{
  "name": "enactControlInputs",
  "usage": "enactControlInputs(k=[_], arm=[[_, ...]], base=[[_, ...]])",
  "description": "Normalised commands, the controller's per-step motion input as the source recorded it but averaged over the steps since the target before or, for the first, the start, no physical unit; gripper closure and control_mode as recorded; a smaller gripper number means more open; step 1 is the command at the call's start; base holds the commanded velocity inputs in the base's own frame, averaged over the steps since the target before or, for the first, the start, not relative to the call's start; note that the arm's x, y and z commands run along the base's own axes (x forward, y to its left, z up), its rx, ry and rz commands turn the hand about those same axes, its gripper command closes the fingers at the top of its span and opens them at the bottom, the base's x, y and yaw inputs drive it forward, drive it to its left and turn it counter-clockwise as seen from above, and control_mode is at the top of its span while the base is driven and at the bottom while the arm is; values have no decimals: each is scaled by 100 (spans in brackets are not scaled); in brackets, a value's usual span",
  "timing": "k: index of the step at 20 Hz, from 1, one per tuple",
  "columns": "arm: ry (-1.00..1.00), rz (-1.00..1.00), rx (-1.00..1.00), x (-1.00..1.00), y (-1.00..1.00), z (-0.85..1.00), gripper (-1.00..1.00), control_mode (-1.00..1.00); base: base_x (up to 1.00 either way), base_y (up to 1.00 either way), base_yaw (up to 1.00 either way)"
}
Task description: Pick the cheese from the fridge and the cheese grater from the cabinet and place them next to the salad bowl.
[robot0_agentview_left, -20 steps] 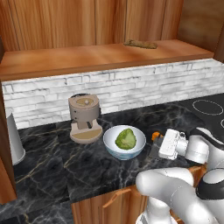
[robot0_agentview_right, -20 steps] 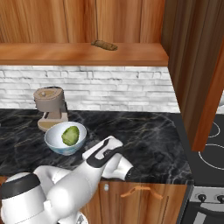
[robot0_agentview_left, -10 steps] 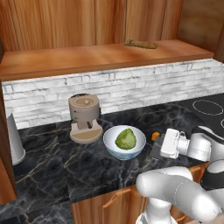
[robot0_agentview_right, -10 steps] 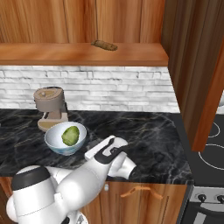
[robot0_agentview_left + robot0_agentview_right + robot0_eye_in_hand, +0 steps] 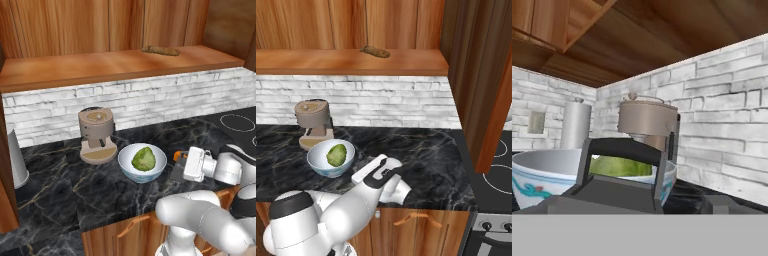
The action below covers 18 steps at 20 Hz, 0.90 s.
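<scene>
Standing on the black marbled counter (image 5: 60,190), the dark grey tapered box grater with a loop handle (image 5: 623,175) sits just right of the round white-bluish salad bowl (image 5: 131,170) holding a green lettuce head (image 5: 144,159). In the left base view the grater (image 5: 178,172) shows as a dark sliver between the bowl and the white two-finger gripper (image 5: 187,165). A small orange wedge of cheese (image 5: 176,156) peeks out just behind the grater, near the bowl's right rim. The gripper sits low over the counter, pointed at the bowl, jaws spread wide; they look to stand off the grater, but whether they touch it is hard to tell. In the hand view the grater's handle rises right in front of the bowl (image 5: 542,175). The tan coffee machine (image 5: 96,135) stands behind the bowl to the left, against the white brick backsplash (image 5: 165,100). A light grey cylinder (image 5: 14,155) stands at the counter's far left. Above, the brown wooden cabinet shelf (image 5: 100,65) carries a small brown elongated item (image 5: 160,50). Stove burners (image 5: 237,122) lie at the far right.
</scene>
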Motion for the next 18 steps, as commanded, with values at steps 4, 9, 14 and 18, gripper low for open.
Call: enactControlInputs(k=[4,9,14,18], arm=[[0,0,0,-29,26,14,-100,-100],[0,0,0,-20,7,7,-100,-100],[0,0,-5,0,22,0,-100,-100],[-9,-1,-11,0,2,0,-100,-100]], base=[[0,0,0],[0,0,0],[0,0,0],[0,0,0]])
